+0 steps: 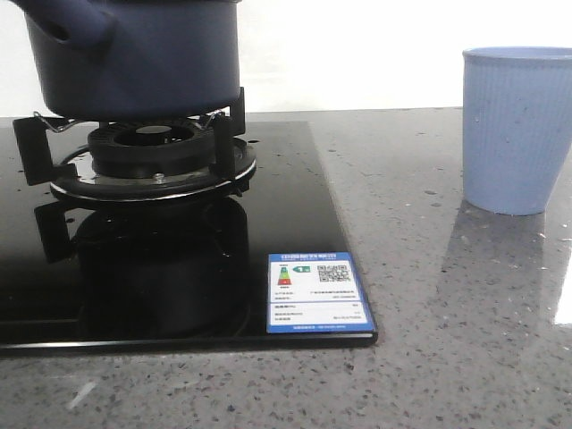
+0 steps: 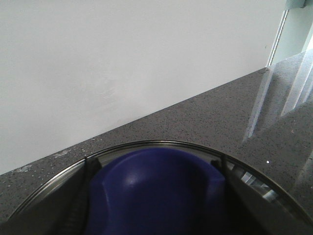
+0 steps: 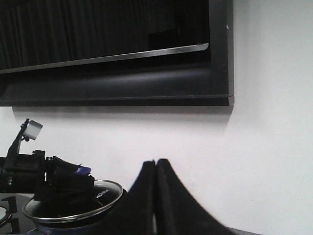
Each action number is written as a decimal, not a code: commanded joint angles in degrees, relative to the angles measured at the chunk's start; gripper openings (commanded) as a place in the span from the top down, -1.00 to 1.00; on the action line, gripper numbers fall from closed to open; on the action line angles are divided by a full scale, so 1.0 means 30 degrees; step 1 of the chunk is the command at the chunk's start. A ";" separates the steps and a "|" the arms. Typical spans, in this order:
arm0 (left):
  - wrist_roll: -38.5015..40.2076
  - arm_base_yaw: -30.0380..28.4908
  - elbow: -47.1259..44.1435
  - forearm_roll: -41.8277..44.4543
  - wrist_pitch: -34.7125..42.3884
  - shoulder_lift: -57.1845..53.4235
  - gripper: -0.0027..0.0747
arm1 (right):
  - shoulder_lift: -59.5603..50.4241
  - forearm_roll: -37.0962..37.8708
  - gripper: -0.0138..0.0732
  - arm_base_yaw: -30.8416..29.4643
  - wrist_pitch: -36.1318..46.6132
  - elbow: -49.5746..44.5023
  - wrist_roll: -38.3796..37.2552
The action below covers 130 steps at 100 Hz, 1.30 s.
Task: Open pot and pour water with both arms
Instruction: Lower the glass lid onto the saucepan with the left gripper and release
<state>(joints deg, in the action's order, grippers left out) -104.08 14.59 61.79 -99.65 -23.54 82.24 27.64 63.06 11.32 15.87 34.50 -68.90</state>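
The dark navy-blue pot point(image 1: 143, 54) stands on the gas burner point(image 1: 152, 152) at the far left, its stubby handle point(image 1: 71, 22) pointing left; its top is cut off in the front view. In the left wrist view my left gripper point(image 2: 154, 164) is shut on the blue knob point(image 2: 156, 196) of the glass lid point(image 2: 44, 200), one finger on each side. The right wrist view shows that gripper point(image 3: 58, 178) on the lid point(image 3: 105, 193) at the pot's top. My right gripper point(image 3: 156, 164) is shut and empty, in the air to the right of the pot. A few small drops of water show on the counter.
A light blue ribbed cup point(image 1: 517, 130) stands on the grey counter point(image 1: 429, 340) at the right. The black glass hob point(image 1: 179, 268) carries a blue label point(image 1: 317, 293) at its front right corner. A dark range hood point(image 3: 117, 54) hangs on the white wall.
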 commanded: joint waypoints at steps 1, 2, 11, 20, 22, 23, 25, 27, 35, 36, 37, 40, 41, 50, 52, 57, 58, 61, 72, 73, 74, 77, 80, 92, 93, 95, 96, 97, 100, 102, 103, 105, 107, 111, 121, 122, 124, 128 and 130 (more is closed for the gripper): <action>0.0066 0.0106 0.0731 -0.0995 -0.0846 -0.0414 0.22 | 0.0103 -0.0108 0.84 -0.0141 0.0455 0.0453 0.0011; 0.0066 0.0106 0.0731 -0.0995 -0.0900 -0.0418 0.22 | 0.0103 -0.0108 0.84 -0.0141 0.0455 0.0453 0.0011; 0.0066 0.0106 0.0731 -0.0995 -0.1148 -0.0195 0.22 | 0.0103 -0.0108 0.84 -0.0141 0.0455 0.0453 -0.0025; 0.0066 0.0106 0.0731 -0.0995 -0.1148 -0.0154 0.17 | 0.0103 -0.0108 0.84 -0.0141 0.0455 0.0453 -0.0025; 0.0066 0.0106 0.0731 -0.0995 -0.1148 -0.0154 0.12 | 0.0103 -0.0108 0.84 -0.0141 0.0455 0.0453 -0.0025; 0.0066 0.0106 0.0731 -0.0995 -0.1148 -0.0154 0.08 | 0.0103 -0.0108 0.84 -0.0141 0.0441 0.0453 -0.0025; 0.0066 0.0106 0.0731 -0.0995 -0.1148 -0.0154 0.01 | 0.0103 -0.0108 0.84 -0.0141 0.0441 0.0453 -0.0025; 0.0066 0.0106 0.0731 -0.0995 -0.1148 -0.0154 -0.04 | 0.0103 -0.0108 0.84 -0.0141 0.0441 0.0453 -0.0025; 0.0066 0.0062 0.0731 -0.0995 -0.0825 -0.0191 -0.34 | 0.0103 -0.0108 0.84 -0.0141 0.0361 0.0453 -0.0025; 0.0066 0.0062 0.0731 -0.0995 -0.0772 -0.0228 -0.36 | 0.0103 -0.0108 0.84 -0.0141 0.0345 0.0453 -0.0025; 0.0066 0.0062 0.0731 -0.0995 -0.0693 -0.0233 -0.40 | 0.0103 -0.0108 0.84 -0.0141 0.0293 0.0453 -0.0025; 0.0066 0.0062 0.0731 -0.0995 -0.0583 -0.0395 -0.45 | 0.0103 -0.0108 0.84 -0.0141 0.0174 0.0453 -0.0025; 0.0066 0.0062 0.0731 -0.0995 -0.0488 -0.0438 -0.46 | 0.0103 -0.0108 0.84 -0.0141 0.0133 0.0453 -0.0025; 0.0066 -0.0049 0.0731 -0.0995 -0.0374 -0.1431 -0.43 | 0.0103 -0.0005 0.84 -0.0141 -0.0612 0.0419 -0.0025; 0.0066 -0.0049 0.0731 -0.0995 -0.0249 -0.1774 -0.40 | 0.0103 0.0131 0.84 -0.0141 -0.0782 0.0405 -0.0025; 0.0104 -0.0236 0.0697 -0.0995 -0.0099 -0.2721 -0.30 | 0.0103 0.0672 0.84 -0.0141 -0.1102 0.0221 -0.0025; 0.0137 -0.0240 0.0693 -0.0995 0.0010 -0.2875 -0.25 | 0.0103 0.0894 0.84 -0.0141 -0.1102 0.0193 -0.0025; 0.0310 -0.0301 0.0615 -0.0995 0.0347 -0.3710 -0.15 | 0.0103 0.1404 0.84 -0.0141 -0.1102 0.0007 -0.0025; 0.0645 -0.0312 -0.0320 -0.0995 0.2817 -0.6648 0.25 | -0.0281 0.2483 0.84 -0.0141 -0.0610 -0.1188 -0.0025; 0.0645 -0.0312 -0.0418 -0.0995 0.2972 -0.7079 0.27 | -0.0361 0.2483 0.84 -0.0141 -0.0566 -0.1285 -0.0025; 0.0645 -0.0312 -0.0632 -0.0995 0.3291 -0.7290 0.31 | -0.0412 0.2483 0.84 -0.0141 -0.0497 -0.1486 -0.0025; 0.0645 -0.0312 -0.1119 -0.0995 0.3962 -0.8149 0.38 | -0.0640 0.2483 0.84 -0.0141 -0.0355 -0.1908 -0.0025; 0.0645 -0.0312 -0.1688 -0.0995 0.4571 -0.9278 0.45 | -0.0970 0.2483 0.84 -0.0141 -0.0175 -0.2364 -0.0059; 0.0645 -0.0312 -0.4962 -0.0995 0.6282 -1.3184 0.75 | -0.2374 0.2483 0.84 -0.0141 -0.0033 -0.4436 -0.0217; 0.0645 -0.0312 -0.5167 -0.0995 0.6333 -1.3426 0.79 | -0.2467 0.2483 0.84 -0.0141 -0.0033 -0.4540 -0.0217; 0.0645 -0.0312 -0.5780 -0.0886 0.6374 -1.4155 0.85 | -0.2742 0.2483 0.84 -0.0141 -0.0033 -0.4850 -0.0217; 0.0645 -0.0312 -0.5986 -0.0843 0.6374 -1.4637 0.87 | -0.2930 0.2483 0.84 -0.0141 -0.0033 -0.4948 -0.0217; 0.0645 -0.0312 -0.6403 -0.0743 0.6404 -1.4881 0.89 | -0.3019 0.2483 0.84 -0.0141 -0.0033 -0.5150 -0.0217; 0.0645 -0.0312 -0.7232 -0.0498 0.6447 -1.5857 0.98 | -0.3378 0.2483 0.84 -0.0141 -0.0033 -0.5529 -0.0217; 0.0645 -0.0312 -0.7850 -0.0351 0.6447 -1.6578 0.98 | -0.3629 0.2483 0.84 -0.0141 -0.0033 -0.5791 -0.0217; 0.0645 -0.0312 -0.8055 -0.0347 0.6447 -1.7050 0.98 | -0.3787 0.2483 0.84 -0.0141 -0.0033 -0.5877 -0.0217; 0.0645 -0.0312 -0.8664 -0.0347 0.6447 -1.7515 0.98 | -0.3948 0.2483 0.84 -0.0141 -0.0033 -0.6114 -0.0217; 0.0645 -0.0312 -0.9257 -0.0347 0.6447 -1.8202 0.98 | -0.4175 0.2483 0.84 -0.0141 -0.0033 -0.6333 -0.0217; 0.0645 -0.0312 -1.0400 -0.0347 0.6531 -1.9500 0.98 | -0.4593 0.2483 0.84 -0.0141 0.0015 -0.6703 -0.0217; 0.0645 -0.0312 -1.2633 -0.0437 0.6620 -2.2072 0.98 | -0.5213 0.2483 0.84 -0.0141 0.0232 -0.7220 -0.0217; 0.0645 -0.0312 -1.2764 -0.0488 0.6671 -2.2377 0.98 | -0.5260 0.2483 0.84 -0.0141 0.0278 -0.7225 -0.0217; 0.0645 -0.0312 -1.3139 -0.0528 0.6674 -2.2819 0.98 | -0.5357 0.2483 0.84 -0.0141 0.0318 -0.7255 -0.0217; 0.0645 -0.0312 -1.3807 -0.0581 0.6701 -2.3474 0.98 | -0.5434 0.2483 0.84 -0.0141 0.0545 -0.7302 -0.0217; 0.0645 -0.0312 -1.4099 -0.0581 0.6701 -2.3820 0.98 | -0.5435 0.2483 0.84 -0.0141 0.0642 -0.7302 -0.0217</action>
<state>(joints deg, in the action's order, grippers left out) -102.83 13.87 21.18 -100.60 -2.88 13.91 11.46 70.99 11.32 15.22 11.37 -69.27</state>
